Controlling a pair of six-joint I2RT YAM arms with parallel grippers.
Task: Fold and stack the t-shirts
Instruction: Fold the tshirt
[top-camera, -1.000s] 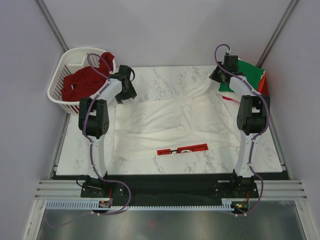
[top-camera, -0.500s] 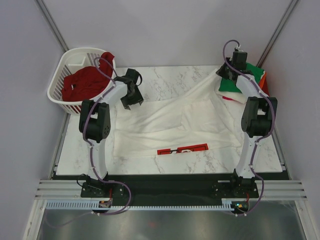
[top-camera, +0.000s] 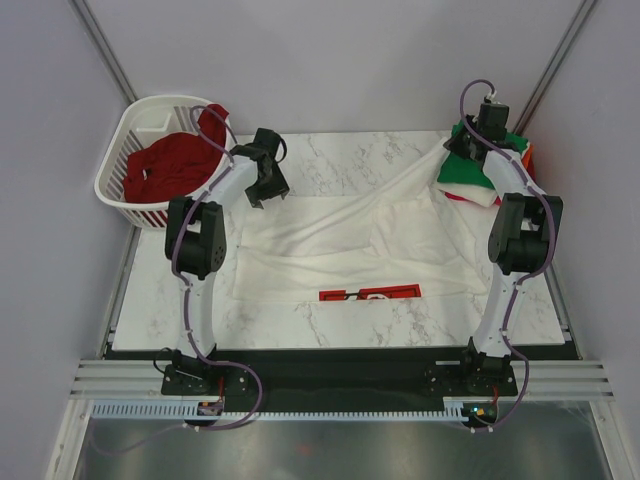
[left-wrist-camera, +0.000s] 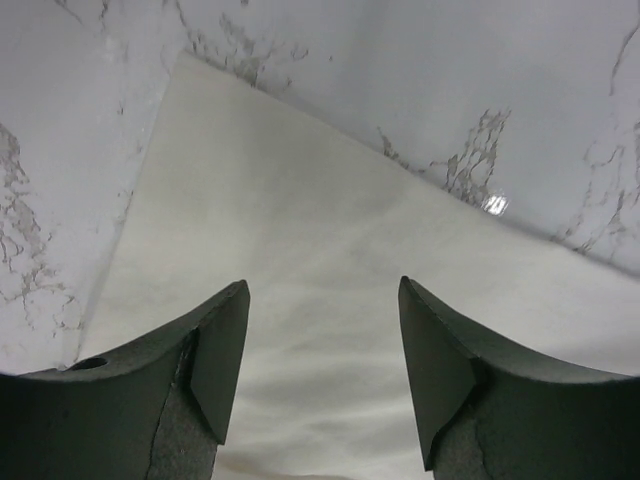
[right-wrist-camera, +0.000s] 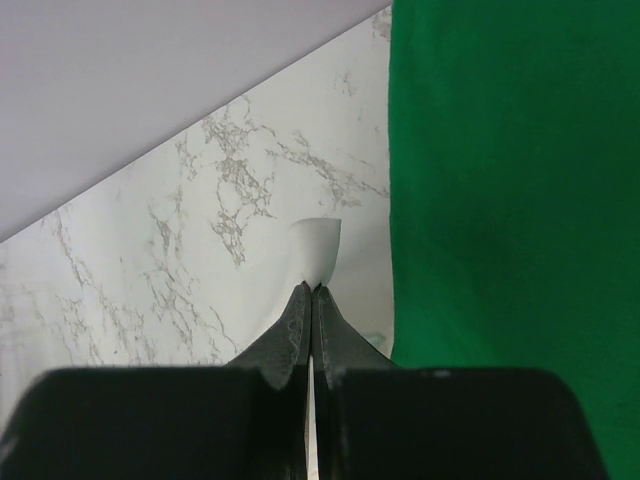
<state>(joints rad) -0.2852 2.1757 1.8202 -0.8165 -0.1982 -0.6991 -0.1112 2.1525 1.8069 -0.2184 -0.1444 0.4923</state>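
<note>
Right pincer tight on white t-shirt edge, apparently.

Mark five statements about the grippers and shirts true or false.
1. The left gripper is open above the white shirt. True.
2. The right gripper is open. False: it is shut on a bit of the white shirt.
3. The dark red shirt lies in the basket. True.
4. The green shirt is in the basket. False: it lies at the far right corner of the table, beside the right gripper.
5. The white shirt is folded into a neat square. False: it lies spread and wrinkled across the table, one part pulled toward the right gripper.
</note>
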